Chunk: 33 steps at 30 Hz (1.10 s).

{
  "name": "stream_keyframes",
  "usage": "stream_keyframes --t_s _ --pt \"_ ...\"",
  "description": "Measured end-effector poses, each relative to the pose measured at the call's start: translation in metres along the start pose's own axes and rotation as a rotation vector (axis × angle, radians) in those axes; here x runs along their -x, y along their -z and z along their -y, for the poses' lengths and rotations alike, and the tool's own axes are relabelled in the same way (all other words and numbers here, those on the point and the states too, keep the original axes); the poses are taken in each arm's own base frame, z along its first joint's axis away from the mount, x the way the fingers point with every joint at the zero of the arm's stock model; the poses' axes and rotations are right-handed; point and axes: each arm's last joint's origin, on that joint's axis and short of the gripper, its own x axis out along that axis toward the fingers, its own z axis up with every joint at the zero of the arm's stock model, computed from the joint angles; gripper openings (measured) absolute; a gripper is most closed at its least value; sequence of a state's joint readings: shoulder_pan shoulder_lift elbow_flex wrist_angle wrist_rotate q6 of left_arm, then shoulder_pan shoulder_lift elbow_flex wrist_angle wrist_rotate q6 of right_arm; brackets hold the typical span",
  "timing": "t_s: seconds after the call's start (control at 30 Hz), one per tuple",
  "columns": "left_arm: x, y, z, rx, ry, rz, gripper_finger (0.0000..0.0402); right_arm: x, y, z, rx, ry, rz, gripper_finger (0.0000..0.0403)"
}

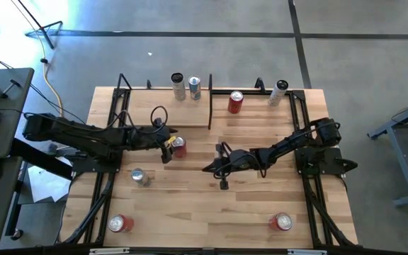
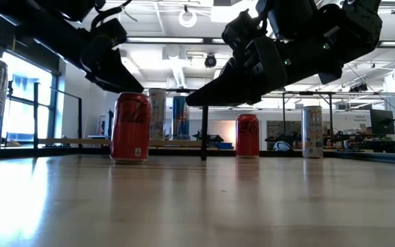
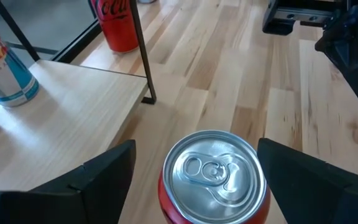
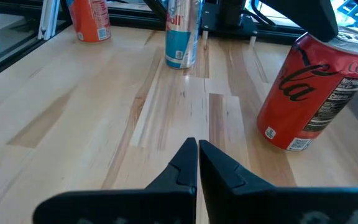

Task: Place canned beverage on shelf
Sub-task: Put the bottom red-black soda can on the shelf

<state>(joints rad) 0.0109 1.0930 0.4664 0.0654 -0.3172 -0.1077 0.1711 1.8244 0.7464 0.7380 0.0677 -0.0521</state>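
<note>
Red can [image 1: 180, 146] stands upright on the worktop [image 1: 190, 205], just off the shelf's [image 1: 147, 110] front edge, between the spread fingers [image 3: 104, 174] of the left gripper [image 1: 170, 145], which do not grip it. Left arm reaches level from the left side. Right gripper [image 1: 214, 166] hovers mid-worktop, fingers [image 4: 194, 163] clenched on nothing. Two cans stand at the shelf's rear. Elsewhere on the worktop: three red cans, two silver cans.
</note>
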Motion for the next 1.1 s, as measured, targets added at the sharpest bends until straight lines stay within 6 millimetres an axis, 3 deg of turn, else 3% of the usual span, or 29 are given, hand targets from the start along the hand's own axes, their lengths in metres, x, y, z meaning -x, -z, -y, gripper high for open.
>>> stream_keyframes --t_s 0.47,1.1 --pt "0.007 -0.013 0.0 0.015 0.041 -0.042 0.0326 0.0 0.0 0.0 0.0 0.0 0.0 0.0" --pt "0.007 -0.011 0.0 0.058 0.032 -0.086 0.0326 0.0 0.0 0.0 0.0 0.0 0.0 0.0"
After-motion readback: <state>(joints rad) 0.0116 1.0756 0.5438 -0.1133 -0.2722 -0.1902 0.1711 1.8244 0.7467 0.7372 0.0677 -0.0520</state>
